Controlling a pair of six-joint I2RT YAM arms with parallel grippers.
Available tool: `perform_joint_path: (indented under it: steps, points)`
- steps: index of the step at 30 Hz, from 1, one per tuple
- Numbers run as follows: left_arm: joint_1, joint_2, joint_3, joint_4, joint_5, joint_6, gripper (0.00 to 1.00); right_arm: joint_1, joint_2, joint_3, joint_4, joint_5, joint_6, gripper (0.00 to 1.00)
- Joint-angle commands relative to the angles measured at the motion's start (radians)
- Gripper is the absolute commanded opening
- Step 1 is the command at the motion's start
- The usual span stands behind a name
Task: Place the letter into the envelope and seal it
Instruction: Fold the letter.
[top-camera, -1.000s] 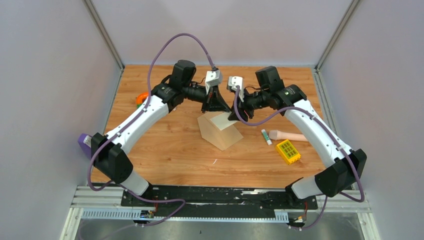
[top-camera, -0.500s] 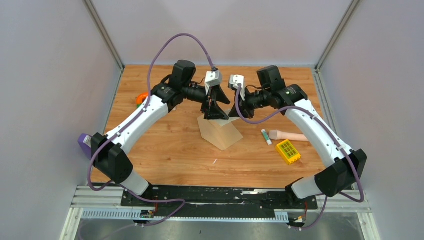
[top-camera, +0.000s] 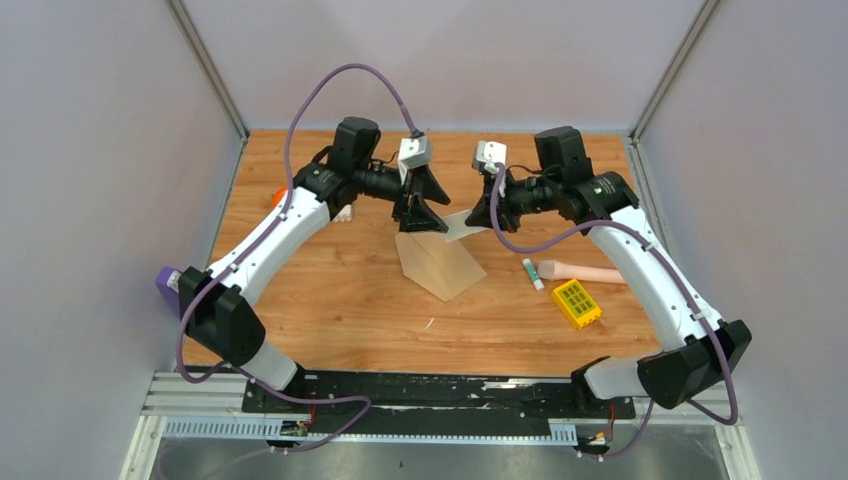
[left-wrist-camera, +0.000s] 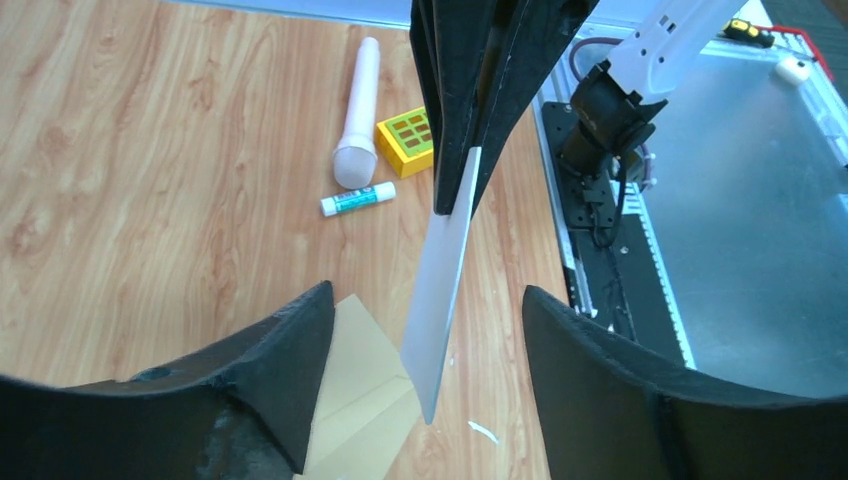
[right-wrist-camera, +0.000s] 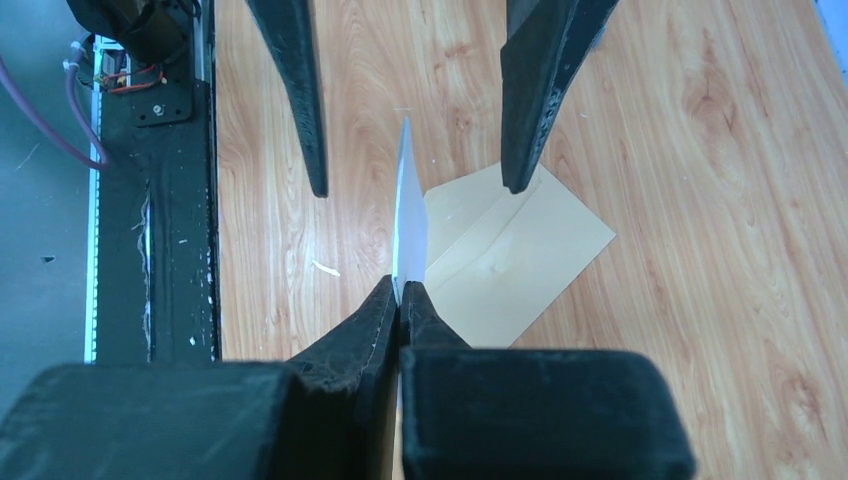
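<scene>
Pinching the letter (right-wrist-camera: 408, 215) tight in rt jaws by one edge, holding it edge-on in the air, clear of the wood surface (top-camera: 350, 290). Straddling the sheet w/ lt jaws spread wide, one finger on either side, w/o touching it. Beneath and partly beside the sheet, lying flat on the surface w/ fold seams up: the envelope (top-camera: 440, 265); off to the rt, apart from it, a glue stick (top-camera: 532, 273), a pale handle-like cylinder (top-camera: 575, 270) and a yellow block (top-camera: 576, 303).
</scene>
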Motion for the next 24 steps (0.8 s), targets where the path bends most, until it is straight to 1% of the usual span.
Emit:
perform_joint_path:
  steps: [1, 2, 3, 4, 5, 6, 7, 8, 10, 11, 12, 13, 15, 16, 17, 18, 21, 22, 23, 24]
  points:
    - [-0.005, 0.000, 0.004, -0.011, 0.033, 0.022, 0.67, 0.000, -0.027, 0.043, 0.029, -0.047, 0.005, 0.00]
    - [-0.006, 0.002, 0.006, -0.014, 0.032, 0.024, 0.55, 0.000, -0.027, 0.044, 0.028, -0.045, 0.006, 0.00]
    - [-0.007, 0.003, 0.007, -0.017, 0.031, 0.031, 0.48, 0.000, -0.027, 0.045, 0.029, -0.043, 0.006, 0.00]
    - [-0.010, 0.003, 0.009, -0.025, 0.030, 0.035, 0.36, 0.001, -0.027, 0.045, 0.030, -0.043, 0.005, 0.00]
    - [-0.011, 0.003, 0.011, -0.028, 0.027, 0.042, 0.31, 0.000, -0.027, 0.049, 0.030, -0.044, 0.006, 0.00]
    - [-0.013, 0.003, 0.012, -0.033, 0.025, 0.045, 0.22, 0.000, -0.025, 0.051, 0.030, -0.046, 0.007, 0.00]
    - [-0.016, 0.003, 0.013, -0.035, 0.024, 0.049, 0.18, 0.000, -0.021, 0.057, 0.030, -0.047, 0.010, 0.00]
    - [-0.017, 0.003, 0.012, -0.038, 0.025, 0.051, 0.09, 0.000, -0.018, 0.064, 0.030, -0.047, 0.013, 0.00]
    - [-0.019, 0.002, 0.012, -0.040, 0.025, 0.054, 0.00, 0.000, -0.012, 0.078, 0.031, -0.046, 0.023, 0.00]
    - [-0.019, 0.002, 0.013, -0.039, 0.028, 0.054, 0.00, 0.000, -0.009, 0.083, 0.031, -0.045, 0.027, 0.07]
    - [-0.019, -0.002, 0.012, -0.036, 0.028, 0.051, 0.00, 0.000, -0.007, 0.085, 0.031, -0.043, 0.032, 0.21]
    - [-0.019, -0.004, 0.010, -0.032, 0.029, 0.045, 0.00, 0.000, -0.006, 0.086, 0.031, -0.042, 0.037, 0.40]
    - [-0.017, -0.014, 0.000, -0.004, 0.027, 0.017, 0.00, -0.002, -0.009, 0.078, 0.035, -0.037, 0.041, 0.82]
    - [-0.014, -0.024, -0.007, 0.038, 0.028, -0.020, 0.00, -0.006, -0.012, 0.071, 0.039, -0.035, 0.050, 0.98]
    - [-0.006, -0.030, -0.023, 0.102, 0.027, -0.047, 0.00, -0.021, -0.016, 0.060, 0.050, -0.040, 0.067, 1.00]
    - [0.000, -0.040, -0.033, 0.141, 0.032, -0.116, 0.00, -0.039, -0.021, 0.049, 0.063, -0.054, 0.088, 1.00]
    - [0.047, -0.048, -0.071, 0.307, 0.067, -0.253, 0.00, -0.124, -0.043, 0.018, 0.123, -0.122, 0.165, 1.00]
    - [0.057, -0.050, -0.078, 0.347, 0.090, -0.323, 0.00, -0.158, -0.051, 0.006, 0.157, -0.146, 0.205, 1.00]
    - [0.075, -0.051, -0.102, 0.449, 0.103, -0.368, 0.00, -0.195, -0.059, -0.010, 0.200, -0.172, 0.255, 1.00]
    - [0.082, -0.053, -0.118, 0.507, 0.124, -0.468, 0.00, -0.235, -0.069, -0.034, 0.258, -0.222, 0.308, 1.00]
